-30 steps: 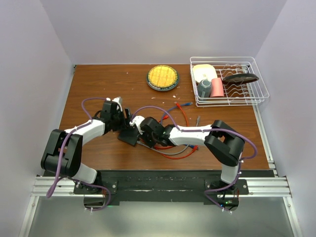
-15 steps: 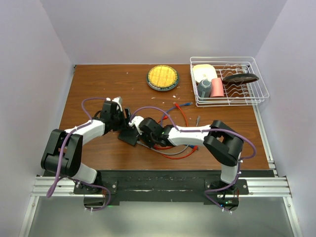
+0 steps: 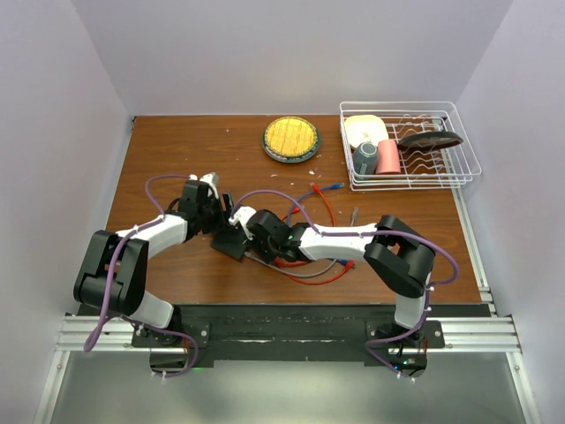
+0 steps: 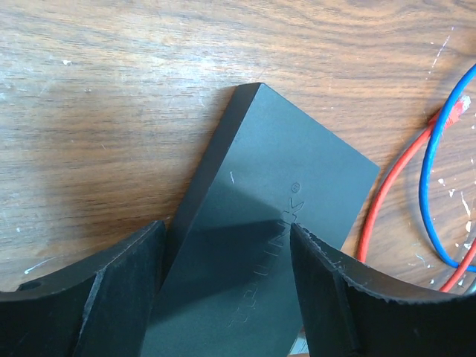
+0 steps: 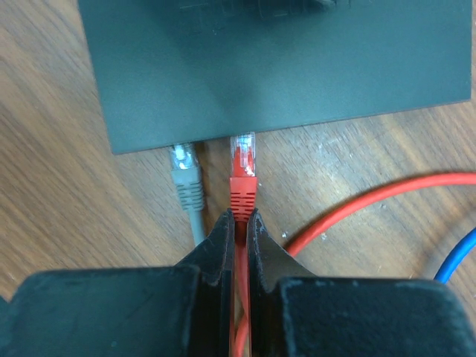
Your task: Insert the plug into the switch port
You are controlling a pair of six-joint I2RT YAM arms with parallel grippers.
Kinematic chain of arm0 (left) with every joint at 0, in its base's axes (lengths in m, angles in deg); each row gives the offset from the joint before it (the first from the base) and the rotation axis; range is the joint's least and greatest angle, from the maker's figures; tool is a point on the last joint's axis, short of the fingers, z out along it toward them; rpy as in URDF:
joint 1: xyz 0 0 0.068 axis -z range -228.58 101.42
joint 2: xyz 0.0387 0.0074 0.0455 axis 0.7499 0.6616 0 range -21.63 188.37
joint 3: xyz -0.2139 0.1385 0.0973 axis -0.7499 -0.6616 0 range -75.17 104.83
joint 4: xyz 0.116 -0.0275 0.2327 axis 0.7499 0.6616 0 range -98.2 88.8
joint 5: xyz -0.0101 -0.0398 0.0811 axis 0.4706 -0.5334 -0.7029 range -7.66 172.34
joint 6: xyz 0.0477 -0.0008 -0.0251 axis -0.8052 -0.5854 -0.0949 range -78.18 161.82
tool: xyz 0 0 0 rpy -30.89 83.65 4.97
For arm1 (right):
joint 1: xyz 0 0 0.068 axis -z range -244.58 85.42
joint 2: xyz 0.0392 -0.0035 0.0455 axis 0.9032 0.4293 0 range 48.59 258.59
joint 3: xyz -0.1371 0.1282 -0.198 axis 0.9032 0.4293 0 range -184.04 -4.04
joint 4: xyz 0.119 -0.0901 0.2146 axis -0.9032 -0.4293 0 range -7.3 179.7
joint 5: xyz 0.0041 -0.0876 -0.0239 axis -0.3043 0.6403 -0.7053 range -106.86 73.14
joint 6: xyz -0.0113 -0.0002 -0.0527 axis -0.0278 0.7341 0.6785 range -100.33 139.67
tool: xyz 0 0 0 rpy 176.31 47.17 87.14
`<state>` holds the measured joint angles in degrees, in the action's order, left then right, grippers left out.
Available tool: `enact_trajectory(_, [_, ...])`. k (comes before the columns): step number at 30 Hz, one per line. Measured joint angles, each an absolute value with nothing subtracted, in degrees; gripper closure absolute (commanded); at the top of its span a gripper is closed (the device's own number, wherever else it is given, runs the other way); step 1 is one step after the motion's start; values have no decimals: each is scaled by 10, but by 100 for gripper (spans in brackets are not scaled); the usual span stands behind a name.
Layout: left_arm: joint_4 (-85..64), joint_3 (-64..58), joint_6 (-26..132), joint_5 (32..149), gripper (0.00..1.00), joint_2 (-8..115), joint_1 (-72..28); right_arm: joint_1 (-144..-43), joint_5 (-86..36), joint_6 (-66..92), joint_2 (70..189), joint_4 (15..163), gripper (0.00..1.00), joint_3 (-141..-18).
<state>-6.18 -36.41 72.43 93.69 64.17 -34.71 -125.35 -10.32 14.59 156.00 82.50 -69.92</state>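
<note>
Wooden table (image 4: 111, 89); switch (image 4: 275, 208) lettering embossed, unreadable.

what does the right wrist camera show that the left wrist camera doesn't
Only the right wrist view shows the right gripper pinching the red plug at the switch edge, beside a grey plug already meeting that edge. Only the left wrist view shows the left gripper straddling the switch's plain top with a faint embossed logo. Both show the switch, wooden table, and red and blue cables.
</note>
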Motion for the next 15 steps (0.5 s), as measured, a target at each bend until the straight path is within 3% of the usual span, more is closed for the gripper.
enact_trajectory(15, [-69, -367, 725, 939, 28, 642, -347, -1258, -103, 146, 1560, 809, 100, -716])
